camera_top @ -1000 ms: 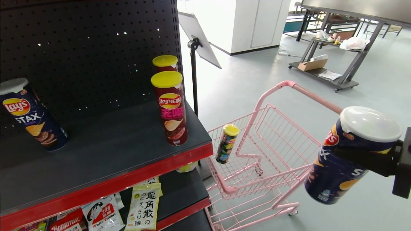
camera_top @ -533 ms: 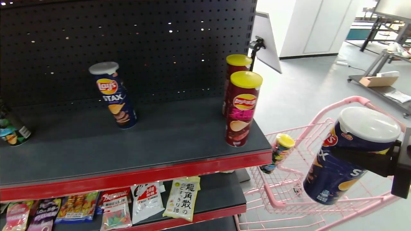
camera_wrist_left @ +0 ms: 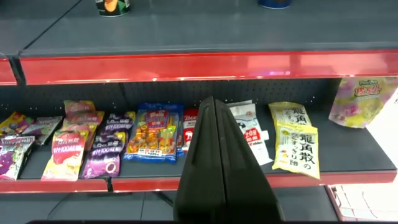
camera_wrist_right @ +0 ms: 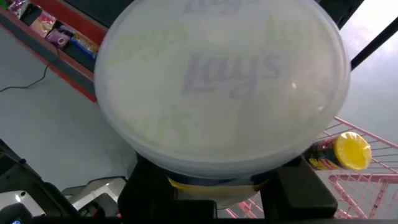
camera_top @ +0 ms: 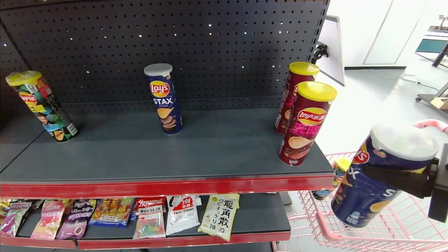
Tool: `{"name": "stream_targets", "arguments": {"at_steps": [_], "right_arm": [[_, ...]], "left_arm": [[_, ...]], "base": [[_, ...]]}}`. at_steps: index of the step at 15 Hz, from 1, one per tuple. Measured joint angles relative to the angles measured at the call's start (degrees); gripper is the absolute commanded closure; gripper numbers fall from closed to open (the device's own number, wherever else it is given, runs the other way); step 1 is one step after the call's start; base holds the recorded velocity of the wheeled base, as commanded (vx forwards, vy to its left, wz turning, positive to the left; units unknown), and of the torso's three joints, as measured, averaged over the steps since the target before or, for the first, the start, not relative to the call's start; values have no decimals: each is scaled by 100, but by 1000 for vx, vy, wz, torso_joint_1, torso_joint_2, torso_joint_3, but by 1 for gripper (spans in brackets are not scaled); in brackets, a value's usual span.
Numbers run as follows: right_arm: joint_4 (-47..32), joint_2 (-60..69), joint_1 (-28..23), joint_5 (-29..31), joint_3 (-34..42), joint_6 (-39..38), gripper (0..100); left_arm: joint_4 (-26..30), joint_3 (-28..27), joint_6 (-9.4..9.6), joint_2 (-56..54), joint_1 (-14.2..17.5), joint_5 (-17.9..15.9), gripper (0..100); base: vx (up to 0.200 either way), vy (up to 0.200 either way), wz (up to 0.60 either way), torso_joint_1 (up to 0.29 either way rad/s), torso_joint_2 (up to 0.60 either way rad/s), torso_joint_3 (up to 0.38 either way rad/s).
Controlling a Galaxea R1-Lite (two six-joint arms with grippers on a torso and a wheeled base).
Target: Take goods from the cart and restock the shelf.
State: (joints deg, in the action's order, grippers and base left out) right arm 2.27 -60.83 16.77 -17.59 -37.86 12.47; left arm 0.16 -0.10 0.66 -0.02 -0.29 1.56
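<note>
1. The blue chip can (camera_top: 371,189) hangs tilted in the air past the right end of the upper shelf (camera_top: 175,157), above the pink cart (camera_top: 325,229). The right gripper (camera_top: 395,175) is clamped round its upper body.
2. The right wrist view looks down on the can's white lid (camera_wrist_right: 217,81), with a yellow-lidded can (camera_wrist_right: 341,152) in the cart below.
3. The left wrist view has the left gripper (camera_wrist_left: 216,155) with its fingers pressed together, empty, facing snack bags (camera_wrist_left: 149,134) on the lower shelf (camera_wrist_left: 348,165).
4. The head view takes in the upper shelf, which carries a matching blue can (camera_top: 164,99) mid-shelf, two red cans (camera_top: 306,124) at the right end and a multicoloured can (camera_top: 40,105) at the left.
</note>
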Motion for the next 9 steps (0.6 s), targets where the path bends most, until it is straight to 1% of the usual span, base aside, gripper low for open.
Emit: {"name": "stream_targets", "arguments": {"at_steps": [2,4,7,9], "right_arm": [[-4,24,-10,2,27,4,100],[0,78,32,-96,63,-2,100],[2,99,227,-169,77,-16,100],[126,74,328,-178,66,-13,100]], "left_arm": [[2,0,0,0,5,-1,100],[-5,0,2,0,2,0,100],[-6,2,2,0,7,0,100],[-9,5,2,0,2,-1,100]], "base": [[0,0,0,0,0,0],[-200,0,0,0,2,5],[-200,0,0,4,5,2],[0,0,0,0,0,0]]}}
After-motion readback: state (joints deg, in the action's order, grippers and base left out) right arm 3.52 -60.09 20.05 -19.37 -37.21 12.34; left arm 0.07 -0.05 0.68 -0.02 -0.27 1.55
